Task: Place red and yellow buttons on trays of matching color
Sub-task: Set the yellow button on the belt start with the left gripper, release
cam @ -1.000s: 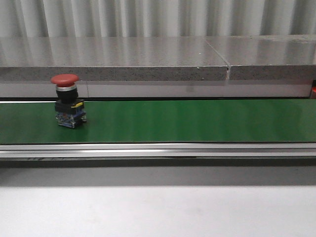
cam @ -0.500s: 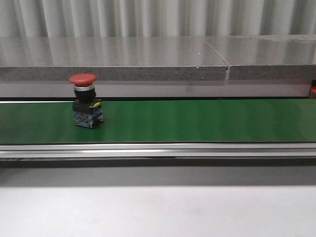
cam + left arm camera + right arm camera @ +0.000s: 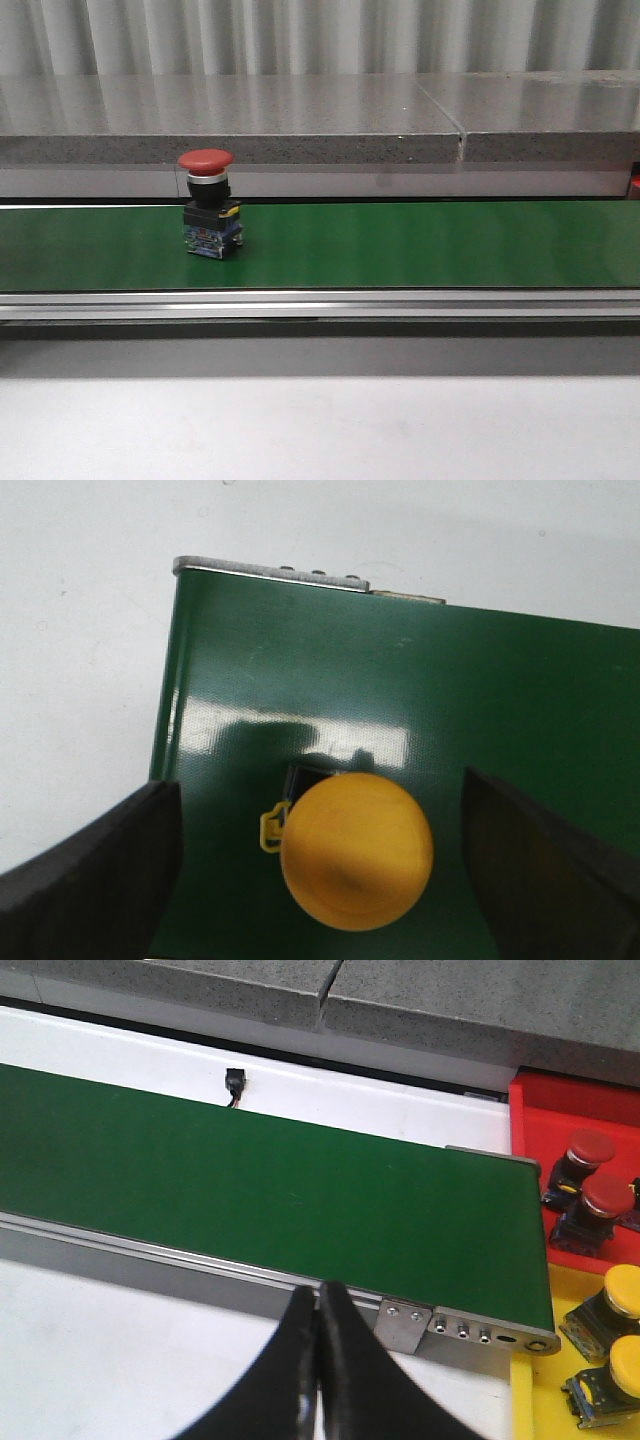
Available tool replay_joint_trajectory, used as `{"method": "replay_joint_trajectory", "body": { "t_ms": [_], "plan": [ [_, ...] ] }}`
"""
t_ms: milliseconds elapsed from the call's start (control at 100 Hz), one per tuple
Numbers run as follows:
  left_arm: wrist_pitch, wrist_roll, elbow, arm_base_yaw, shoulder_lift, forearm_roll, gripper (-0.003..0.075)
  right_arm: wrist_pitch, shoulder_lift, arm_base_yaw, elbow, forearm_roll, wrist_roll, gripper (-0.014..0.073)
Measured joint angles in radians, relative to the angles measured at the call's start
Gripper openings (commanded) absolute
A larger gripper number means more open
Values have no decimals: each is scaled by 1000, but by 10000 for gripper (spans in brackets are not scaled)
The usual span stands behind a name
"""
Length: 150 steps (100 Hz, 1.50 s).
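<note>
The yellow push button (image 3: pixel 356 850) stands on the green conveyor belt (image 3: pixel 480 700) near its end edge, between the spread fingers (image 3: pixel 95 880) of the left gripper (image 3: pixel 330 880), which is released and touches nothing. Its domed cap looks smooth, hard and likely slippery, so I judge the boxy black body beneath it the better place to take hold, the pads closing on its flat sides. It is probably light and stiff, though top-heavy, so a nudge could tip it.

The right gripper (image 3: pixel 320 1360) is clenched on nothing, its fingertips pressed together, near the belt's other end edge. Beyond that end lie the red tray (image 3: pixel 530 1120), holding two red buttons (image 3: pixel 590 1150), and the yellow tray (image 3: pixel 530 1400), holding two yellow ones (image 3: pixel 625 1290).

In the front view a red push button (image 3: pixel 208 204) stands upright on the belt, toward its left end.
</note>
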Motion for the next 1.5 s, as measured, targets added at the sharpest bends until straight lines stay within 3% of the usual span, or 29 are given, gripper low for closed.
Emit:
{"method": "replay_joint_trajectory", "body": {
  "t_ms": [200, 440, 650, 910, 1190, 1500],
  "plan": [
    [-15, 22, 0, -22, -46, -9, 566, 0, 0, 0, 0, 0, 0, -67],
    [-28, 46, 0, -132, -175, -9, 559, 0, 0, 0, 0, 0, 0, -67],
    [-28, 48, 17, -231, -284, -13, 384, 0, 0, 0, 0, 0, 0, -67],
    [-28, 48, 100, -256, -420, -15, 202, 0, 0, 0, 0, 0, 0, -67],
    [-28, 48, 193, -256, -577, -15, 100, -9, 0, 0, 0, 0, 0, -67],
    [-28, 48, 294, -256, -766, -17, 48, 34, 82, 2, -50, 10, -2, -67]
  ]
}}
